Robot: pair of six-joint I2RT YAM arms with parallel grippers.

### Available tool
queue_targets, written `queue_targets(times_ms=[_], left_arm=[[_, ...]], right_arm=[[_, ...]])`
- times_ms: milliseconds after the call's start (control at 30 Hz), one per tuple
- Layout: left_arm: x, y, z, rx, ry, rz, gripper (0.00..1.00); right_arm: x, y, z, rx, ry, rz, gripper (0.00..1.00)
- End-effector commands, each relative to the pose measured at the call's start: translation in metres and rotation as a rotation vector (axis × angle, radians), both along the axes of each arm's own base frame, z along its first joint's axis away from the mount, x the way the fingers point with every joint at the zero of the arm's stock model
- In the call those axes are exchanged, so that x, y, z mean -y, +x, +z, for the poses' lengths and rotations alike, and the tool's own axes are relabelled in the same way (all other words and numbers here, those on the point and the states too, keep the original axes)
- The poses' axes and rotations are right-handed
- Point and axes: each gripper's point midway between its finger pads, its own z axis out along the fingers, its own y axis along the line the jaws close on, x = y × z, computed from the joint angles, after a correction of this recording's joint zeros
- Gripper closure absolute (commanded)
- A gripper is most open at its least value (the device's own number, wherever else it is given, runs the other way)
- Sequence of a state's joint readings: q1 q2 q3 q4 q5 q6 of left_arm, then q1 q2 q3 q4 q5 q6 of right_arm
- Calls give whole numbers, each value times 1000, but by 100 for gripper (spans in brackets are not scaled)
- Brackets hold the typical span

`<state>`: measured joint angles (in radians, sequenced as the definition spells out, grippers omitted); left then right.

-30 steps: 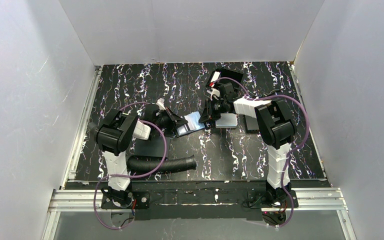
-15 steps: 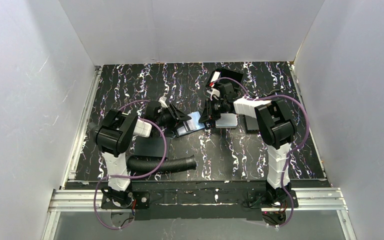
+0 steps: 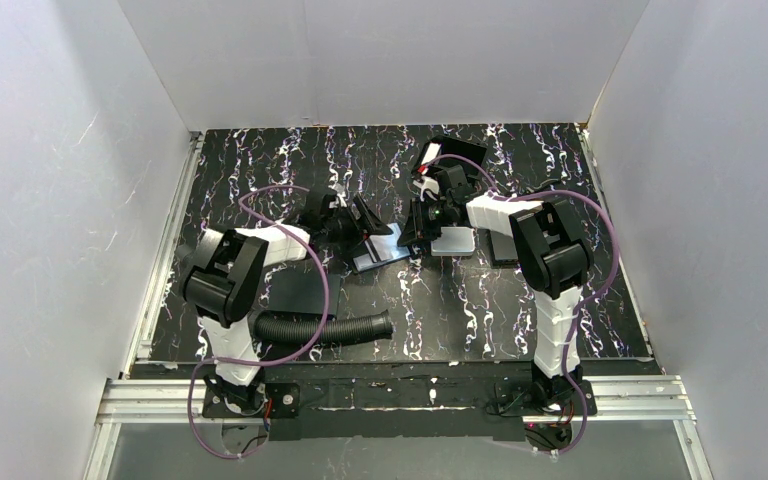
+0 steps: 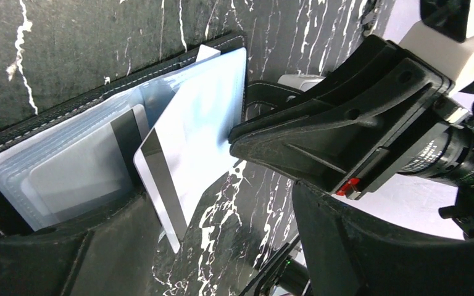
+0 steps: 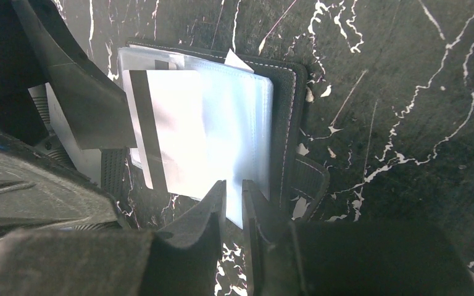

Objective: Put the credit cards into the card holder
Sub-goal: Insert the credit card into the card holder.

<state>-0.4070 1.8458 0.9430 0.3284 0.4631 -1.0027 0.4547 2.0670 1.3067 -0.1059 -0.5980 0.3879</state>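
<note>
Reading the left wrist view first, we find 1 credit card [image 4: 191, 135] lying on the open card holder [image 5: 284, 111], which rests flat on the table [image 3: 260, 160] between the 2 arms. The card's long axis runs from the holder's far rim back toward the left gripper [image 4: 222, 259]. Its striped end juts past the holder's near edge, between that gripper's fingers. Those jaws stand wide apart and touch nothing we can make out. The left arm is therefore the nearer one to the free end, and we judge the coming move to be a push along that long axis, deeper into the holder. How far the card sits inside a clear sleeve [image 5: 247, 142] we cannot tell.

The right wrist view adds what the left one lacks. The right gripper [image 5: 233, 194] has its jaws almost together with the sleeve's lower edge between them, so we take it to be pinching the holder's sleeve in place. From the left wrist that gripper is a large black shape reaching to the card's side. The top view shows neither grip, only both grippers meeting over the holder at mid table.
</note>
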Motion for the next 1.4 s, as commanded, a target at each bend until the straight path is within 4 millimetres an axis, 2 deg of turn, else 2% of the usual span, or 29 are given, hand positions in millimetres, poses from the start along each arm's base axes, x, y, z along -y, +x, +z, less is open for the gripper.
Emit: queue_targets(times_ms=[0, 200, 333, 533, 733, 900, 1000, 1133, 1200, 1300, 1367], left_arm=[[-7, -13, -21, -89, 118, -18, 28], [6, -5, -29, -130, 182, -34, 28], [-9, -15, -30, -153, 275, -42, 25], [-26, -23, -15, -149, 331, -49, 19], [-35, -27, -11, -173, 377, -24, 16], [-30, -22, 5, -112, 373, -94, 15], [-29, -21, 16, -77, 378, -140, 15], [-38, -20, 27, -42, 440, -177, 13], [-40, -23, 25, -67, 442, -191, 13], [-29, -28, 16, -120, 338, -181, 15], [-32, -29, 13, -137, 353, -163, 15]], right_arm=[[7, -2, 1, 14, -56, -14, 76], [5, -4, 8, 9, -29, -31, 76], [5, -2, 11, 10, -30, -32, 77], [5, -2, 10, 13, -33, -29, 76], [5, -2, 9, 15, -33, -25, 77], [3, -2, 9, 12, -23, -14, 76], [1, -4, 12, 18, -5, 2, 73], [-2, -5, 17, 22, 21, 14, 65], [-3, -5, 18, 26, 26, 16, 60], [-5, -4, 18, 25, 30, 22, 58], [-6, -5, 19, 27, 32, 28, 56]])
